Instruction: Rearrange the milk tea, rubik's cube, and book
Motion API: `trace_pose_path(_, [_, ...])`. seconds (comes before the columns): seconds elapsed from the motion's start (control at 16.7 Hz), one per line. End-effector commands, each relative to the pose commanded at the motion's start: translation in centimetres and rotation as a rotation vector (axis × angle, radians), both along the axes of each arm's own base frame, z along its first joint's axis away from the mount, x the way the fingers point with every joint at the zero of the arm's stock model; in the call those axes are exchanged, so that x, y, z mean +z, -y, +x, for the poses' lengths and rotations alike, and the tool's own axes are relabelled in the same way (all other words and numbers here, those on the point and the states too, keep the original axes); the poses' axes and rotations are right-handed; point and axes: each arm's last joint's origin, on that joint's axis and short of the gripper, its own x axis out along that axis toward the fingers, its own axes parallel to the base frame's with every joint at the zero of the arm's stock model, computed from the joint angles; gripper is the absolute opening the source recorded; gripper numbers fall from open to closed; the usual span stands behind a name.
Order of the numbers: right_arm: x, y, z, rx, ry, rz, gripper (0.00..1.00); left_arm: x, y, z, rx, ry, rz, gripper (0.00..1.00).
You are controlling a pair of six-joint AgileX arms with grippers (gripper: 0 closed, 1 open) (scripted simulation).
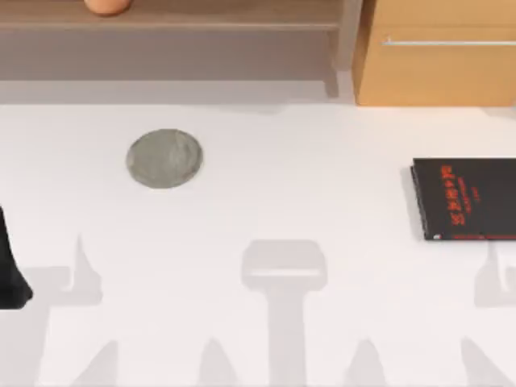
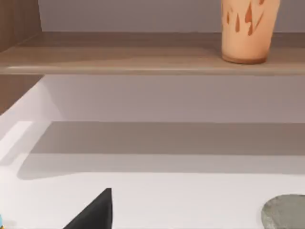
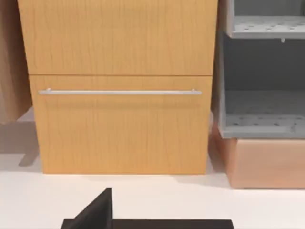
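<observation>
White desk (image 1: 322,177) runs up to a wooden shelf (image 2: 143,52) at the back, and on that shelf the milk tea (image 2: 248,31) stands upright, on the left side, beyond the grey coaster (image 1: 164,158). I judge my left arm (image 1: 10,274), at the left edge, is the nearer one. Whether its fingers are spread or closed I cannot tell.

One milk tea (image 2: 247,28) stands on one shelf (image 2: 143,59). One grey coaster (image 1: 164,158) and one black book (image 1: 466,198) lie on the table (image 1: 306,185). One drawer cabinet (image 3: 121,86) with one handle (image 3: 119,92), one grey rack (image 3: 262,71).
</observation>
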Motion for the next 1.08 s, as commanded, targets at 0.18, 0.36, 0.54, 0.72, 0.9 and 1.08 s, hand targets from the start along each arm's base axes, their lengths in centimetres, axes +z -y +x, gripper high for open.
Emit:
trace_pose_path(0.18, [0.0,0.0,0.0,0.000,0.000,0.000,1.00,0.2,0.0,0.0,0.000,0.004,0.000,1.00])
trace_pose_path(0.36, [0.0,0.0,0.0,0.000,0.000,0.000,1.00,2.2,0.1,0.3,-0.003,0.029,-0.002,1.00])
trace_pose_path(0.54, [0.0,0.0,0.0,0.000,0.000,0.000,1.00,5.4,0.4,1.6,-0.007,0.050,-0.007,1.00])
trace_pose_path(0.72, [0.0,0.0,0.0,0.000,0.000,0.000,1.00,8.7,0.9,4.7,-0.011,0.054,-0.012,1.00])
trace_pose_path(0.9, [0.0,0.0,0.0,0.000,0.000,0.000,1.00,10.9,1.8,9.6,-0.015,0.045,-0.015,1.00])
trace_pose_path(1.08, [0.0,0.0,0.0,0.000,0.000,0.000,1.00,11.2,3.3,15.6,-0.018,0.030,-0.016,1.00])
